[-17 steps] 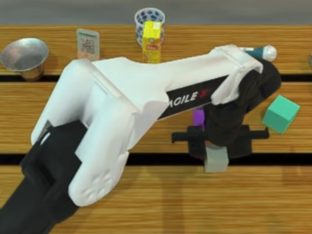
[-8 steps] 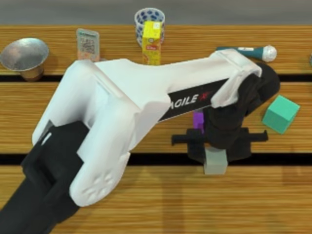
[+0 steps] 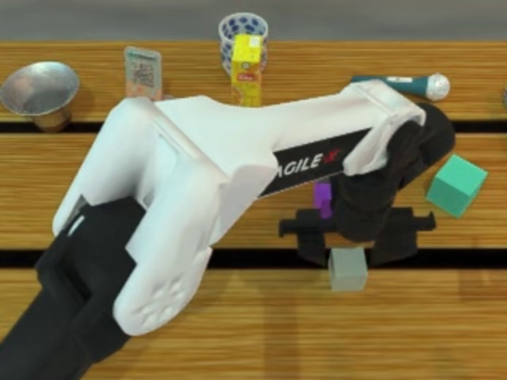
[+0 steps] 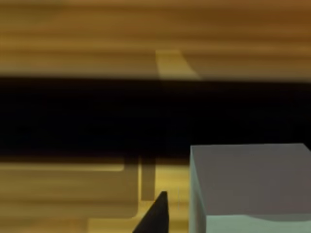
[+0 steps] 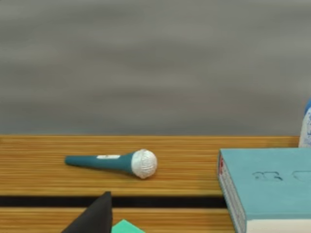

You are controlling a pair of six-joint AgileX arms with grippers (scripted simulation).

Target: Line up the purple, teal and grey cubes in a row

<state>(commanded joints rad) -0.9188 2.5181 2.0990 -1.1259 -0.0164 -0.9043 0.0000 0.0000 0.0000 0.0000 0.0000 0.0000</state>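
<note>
Hovering left gripper (image 3: 348,237) over the grey cube (image 3: 348,268), fingers released and spread either side, cube sitting free on the tabletop (image 3: 238,324) just below them. Purple cube (image 3: 322,195) is lying just behind the wrist, teal cube (image 3: 455,184) well right.

- The left arm (image 3: 238,174) sprawls across the middle of the table (image 3: 444,332) — nothing passes under it from the left.
- Its gripper (image 3: 356,237) stands spread, fingers either side of the grey cube (image 3: 348,269), closing that spot off.
- The purple cube (image 3: 322,195) is wedged just behind the wrist, mostly hidden.
- The teal cube (image 3: 456,184) sits free at the right, with bare wood around it.
- Along the far edge stand a bowl (image 3: 38,91), card (image 3: 142,71), cup (image 3: 242,28), juice carton (image 3: 247,67) and microphone (image 3: 400,82) — a crowded strip.
- The near strip is bare wood on the right.
</note>
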